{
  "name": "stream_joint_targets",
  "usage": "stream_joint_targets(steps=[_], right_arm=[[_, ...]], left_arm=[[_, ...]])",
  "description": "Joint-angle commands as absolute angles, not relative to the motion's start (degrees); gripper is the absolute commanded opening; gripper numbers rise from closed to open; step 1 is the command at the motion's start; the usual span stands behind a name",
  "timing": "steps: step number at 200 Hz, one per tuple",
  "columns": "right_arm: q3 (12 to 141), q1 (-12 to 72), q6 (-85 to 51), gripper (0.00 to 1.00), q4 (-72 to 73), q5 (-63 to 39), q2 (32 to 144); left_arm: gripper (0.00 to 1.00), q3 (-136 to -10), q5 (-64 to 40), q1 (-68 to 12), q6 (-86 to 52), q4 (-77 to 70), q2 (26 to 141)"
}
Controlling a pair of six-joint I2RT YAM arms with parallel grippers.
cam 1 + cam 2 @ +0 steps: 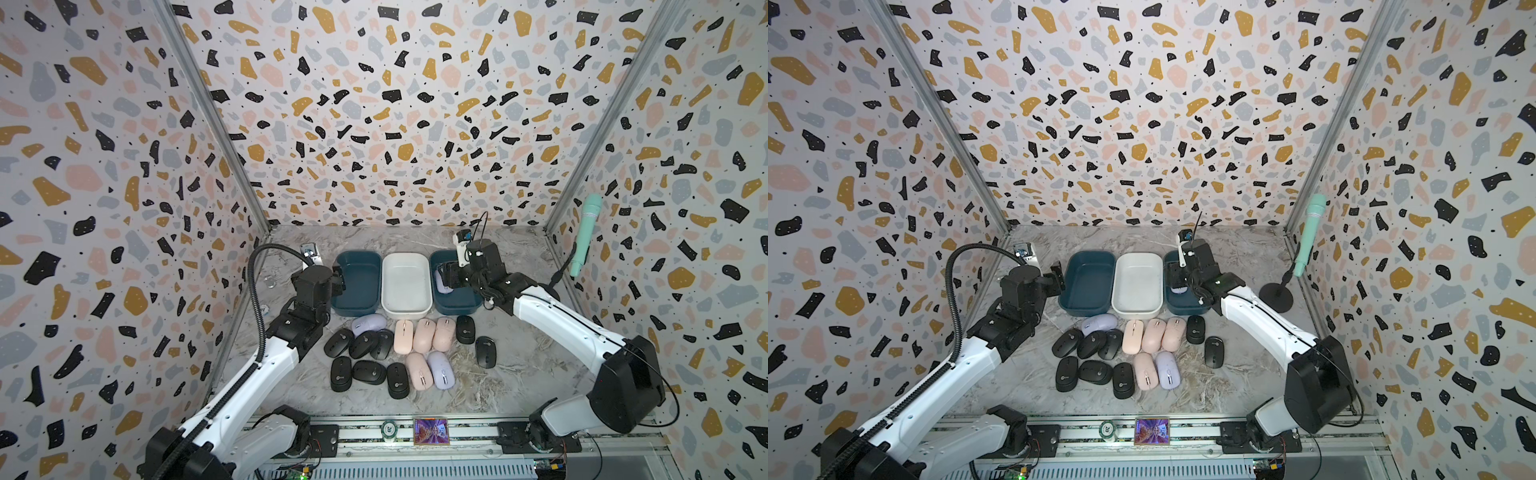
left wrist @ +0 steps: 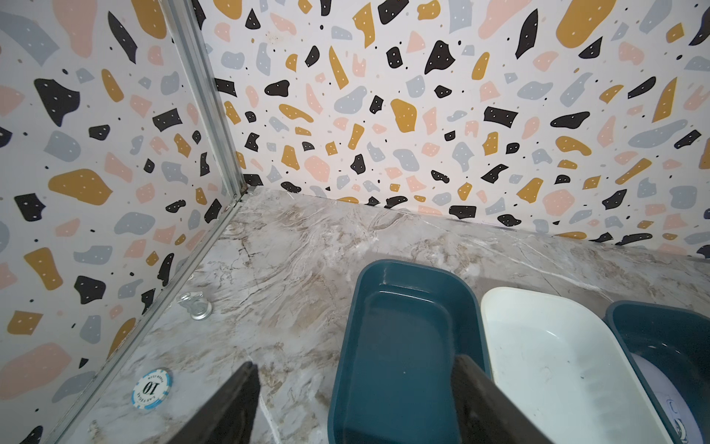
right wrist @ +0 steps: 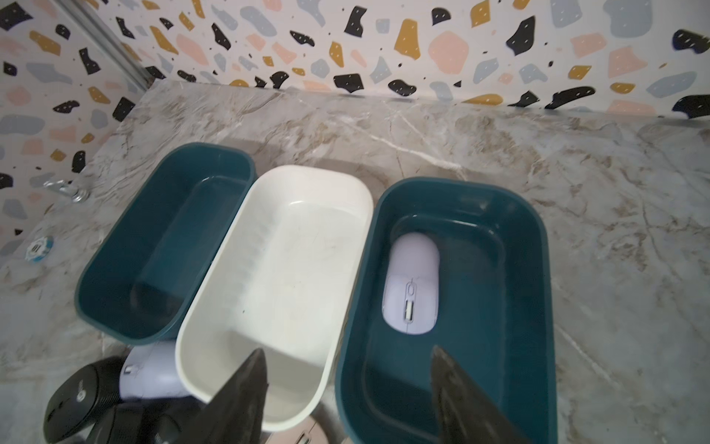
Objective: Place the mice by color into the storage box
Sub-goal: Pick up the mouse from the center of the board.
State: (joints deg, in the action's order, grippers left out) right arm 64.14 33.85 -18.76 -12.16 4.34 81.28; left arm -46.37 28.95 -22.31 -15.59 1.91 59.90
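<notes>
Three storage boxes stand in a row at the back: a teal one (image 1: pixel 357 286), a white one (image 1: pixel 406 286) and a second teal one (image 3: pixel 538 307). A lavender mouse (image 3: pixel 411 284) lies inside that second teal box, apart from my right gripper (image 3: pixel 347 350), which hovers open and empty over the box's near end. My left gripper (image 2: pixel 356 361) is open and empty over the near left rim of the first teal box (image 2: pixel 395 346). In front of the boxes, several black mice (image 1: pixel 338 343), several pink mice (image 1: pixel 424 334) and two lavender mice (image 1: pixel 441 369) lie on the marble table.
A mint microphone (image 1: pixel 586 232) on a black stand sits at the right wall. A poker chip (image 2: pixel 151 388) and a metal ring (image 2: pixel 196 305) lie by the left wall. Another chip (image 1: pixel 390 428) and a small picture card (image 1: pixel 431 431) rest on the front rail.
</notes>
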Motion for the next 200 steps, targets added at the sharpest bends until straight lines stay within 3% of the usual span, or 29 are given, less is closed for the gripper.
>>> stream_joint_targets(steps=[1, 83, 131, 200], right_arm=[[60.1, 37.2, -21.8, 0.68, -17.2, 7.9, 75.9], [49.3, 50.8, -34.6, 0.66, -25.2, 14.9, 67.0], [46.7, 58.9, -41.6, 0.66, -28.6, 15.7, 67.6], [42.2, 63.0, -46.6, 0.65, -29.5, 12.6, 73.6]], left_arm=[[0.77, -47.0, 27.8, -22.6, -15.0, -0.4, 61.6], [0.77, -49.0, 26.2, -22.7, -15.4, -0.1, 63.9], [0.77, -49.8, 21.2, -22.7, -16.1, 1.8, 63.8], [0.76, -46.3, 13.7, -24.2, -16.0, 4.2, 63.9]])
